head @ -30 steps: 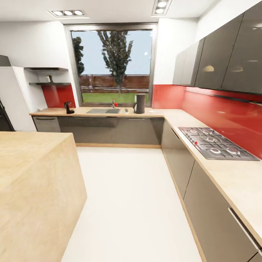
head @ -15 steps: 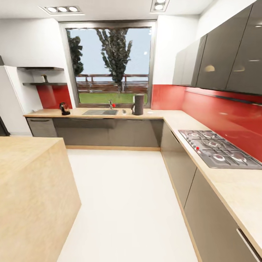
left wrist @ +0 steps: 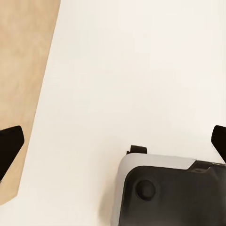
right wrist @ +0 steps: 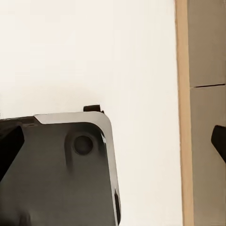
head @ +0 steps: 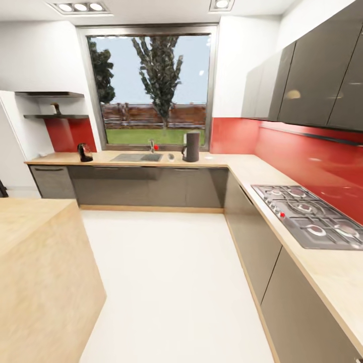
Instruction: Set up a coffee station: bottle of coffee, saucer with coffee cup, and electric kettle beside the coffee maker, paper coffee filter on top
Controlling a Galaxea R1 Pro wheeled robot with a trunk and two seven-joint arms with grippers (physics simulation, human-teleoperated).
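The worktop is pale wood grain over glossy grey cabinets, with a bright red backsplash behind it. On it, the coffee maker is dark grey; left of it lies a grey steel sink, further left the black, dark-bodied kettle. The floor is plain white, the island light wood.

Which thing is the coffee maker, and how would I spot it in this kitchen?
Look at the big window on the far wall and the long wooden kitchen countertop below it. Right of the sink stands the coffee maker, a tall dark grey column. It is the tallest item there, far taller than the small rounded electric kettle at the counter's left end.
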